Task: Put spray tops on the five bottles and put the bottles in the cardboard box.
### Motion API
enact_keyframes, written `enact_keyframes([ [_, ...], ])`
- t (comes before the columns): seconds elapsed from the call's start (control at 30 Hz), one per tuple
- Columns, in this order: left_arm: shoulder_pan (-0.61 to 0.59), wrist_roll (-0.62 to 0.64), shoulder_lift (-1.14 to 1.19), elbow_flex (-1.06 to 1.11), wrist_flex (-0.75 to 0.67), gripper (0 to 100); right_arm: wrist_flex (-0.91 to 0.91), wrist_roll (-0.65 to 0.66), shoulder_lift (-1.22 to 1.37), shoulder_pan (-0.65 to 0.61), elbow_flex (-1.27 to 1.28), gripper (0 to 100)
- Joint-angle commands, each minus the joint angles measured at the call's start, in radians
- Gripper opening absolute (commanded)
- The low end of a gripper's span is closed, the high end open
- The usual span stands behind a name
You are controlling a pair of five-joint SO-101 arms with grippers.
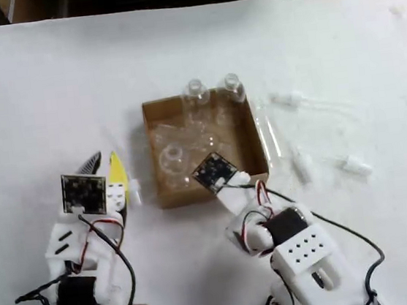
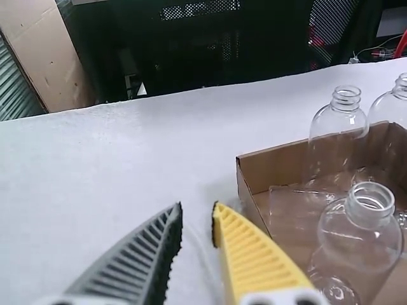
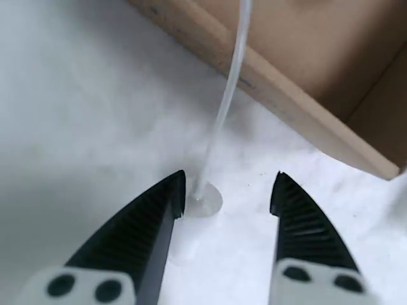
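Right gripper (image 3: 229, 185) open astride spray top (image 3: 205, 198) by cardboard box (image 3: 280, 95) | left gripper (image 2: 197, 215) ajar, empty

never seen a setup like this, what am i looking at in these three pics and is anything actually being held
These are two small robot arms working at a white table. The high view comes from a fixed camera looking down. The other two come from cameras on each arm's wrist, so you see the gripper fingers close up.

In the middle sits a cardboard box holding clear bottles with no tops on. Loose spray tops lie on the table to the right of the box.

The left gripper, with one grey and one yellow finger, sits beside the box, its fingers slightly apart. I can't see it holding anything. The right gripper, with black fingers, is open around a clear tube that leans on the box's outer wall. It isn't gripped.
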Motion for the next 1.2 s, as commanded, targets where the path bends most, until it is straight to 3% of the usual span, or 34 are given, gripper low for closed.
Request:
enact_keyframes([
  [0.0,-0.002,0.012,-0.015,-0.009,-0.031,8,-0.065,-0.009,0.027,-0.007,0.031,19.4],
  [0.17,-0.002,0.012,-0.015,-0.009,-0.031,8,-0.124,-0.009,0.025,-0.007,0.078,18.3],
  [0.33,-0.002,0.012,-0.015,-0.009,-0.031,8,-0.133,-0.002,0.025,-0.007,0.074,0.6],
  [0.53,-0.002,0.012,-0.015,-0.009,-0.031,8,-0.12,0.009,0.018,0.033,0.049,1.8],
  [0.87,-0.002,0.012,-0.015,-0.009,-0.031,8,0.203,0.196,-0.357,0.314,-0.161,1.6],
  [0.97,-0.002,0.012,-0.015,-0.009,-0.031,8,0.197,0.247,-0.444,0.449,-0.146,1.6],
  [1.17,-0.001,0.012,-0.015,-0.008,-0.031,8,-0.021,0.158,-0.41,0.723,-0.04,3.9],
])
